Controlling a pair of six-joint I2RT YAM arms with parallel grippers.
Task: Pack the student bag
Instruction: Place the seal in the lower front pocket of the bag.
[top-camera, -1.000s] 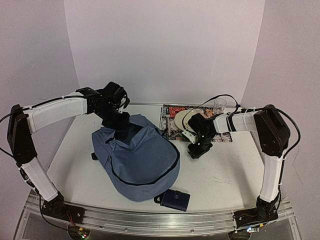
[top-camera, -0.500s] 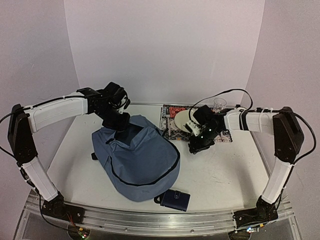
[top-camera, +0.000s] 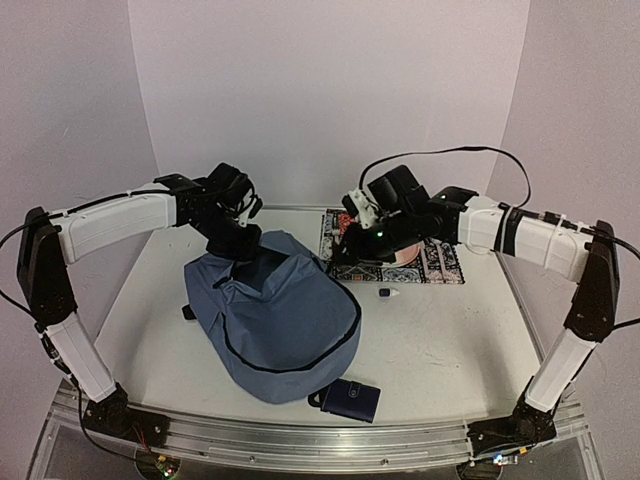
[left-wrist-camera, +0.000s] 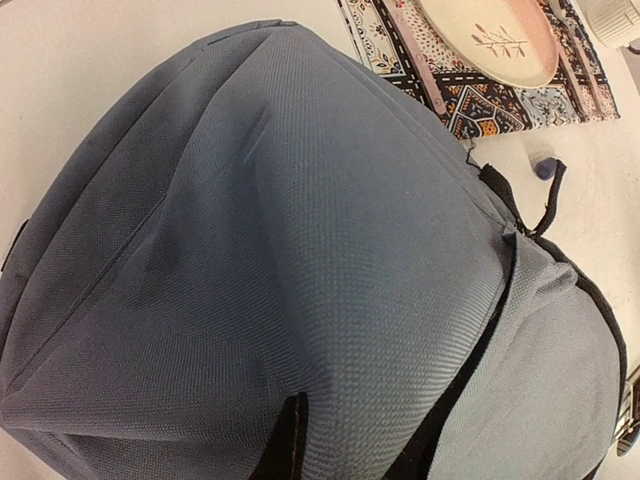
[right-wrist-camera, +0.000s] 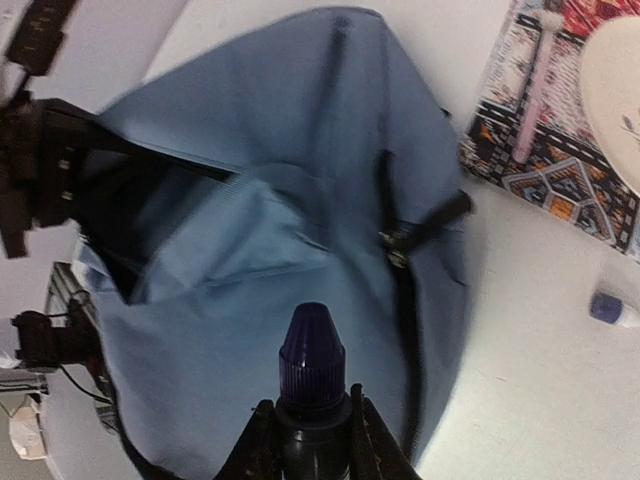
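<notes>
left gripper (top-camera: 240, 248) pinched shut on the student bag (top-camera: 285, 320) rim, right gripper (right-wrist-camera: 310, 442) clamped on a purple-capped bottle (right-wrist-camera: 311, 362) above it; next, lower the bottle into the dark opening.

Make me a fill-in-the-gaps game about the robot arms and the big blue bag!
1. The right gripper is holding a small ____ with a purple cap.
2. The plate sits on a patterned ____.
3. The navy wallet lies on the table, not ____ the student bag.
Missing words: bottle, mat, inside.
</notes>
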